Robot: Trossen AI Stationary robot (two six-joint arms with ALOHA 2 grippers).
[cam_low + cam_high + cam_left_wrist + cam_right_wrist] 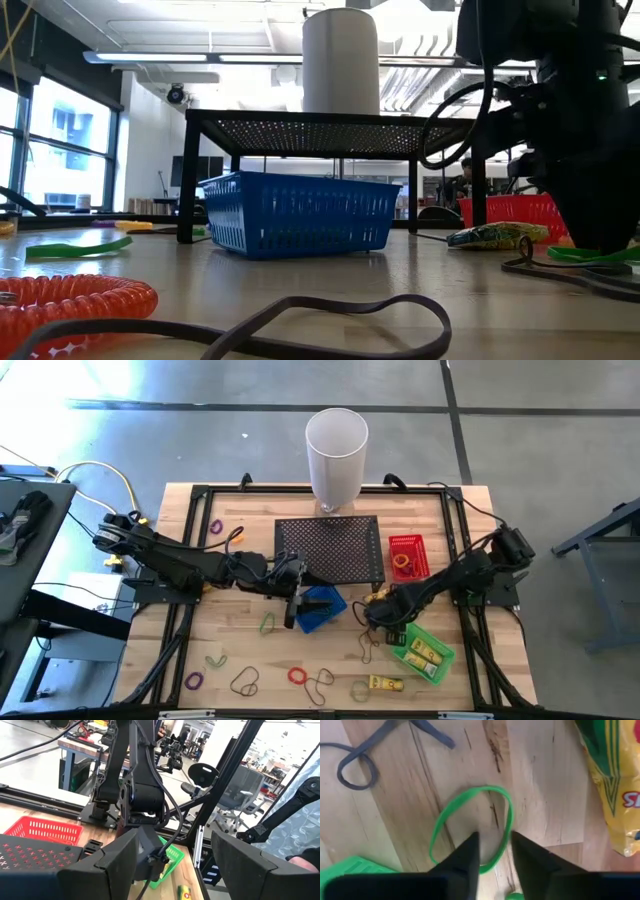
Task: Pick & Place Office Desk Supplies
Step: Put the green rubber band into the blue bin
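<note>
A cylinder [337, 455] stands behind the mesh stand [329, 549], with a basket [318, 610] before it.

Printed lettering on a yellow packet.

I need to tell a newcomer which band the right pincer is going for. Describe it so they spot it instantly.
Start at the green basket on the table's right front. Just beside it, under the right pincer, lies a bright green band flat on the wood. The loop next to it is dark grey.
</note>
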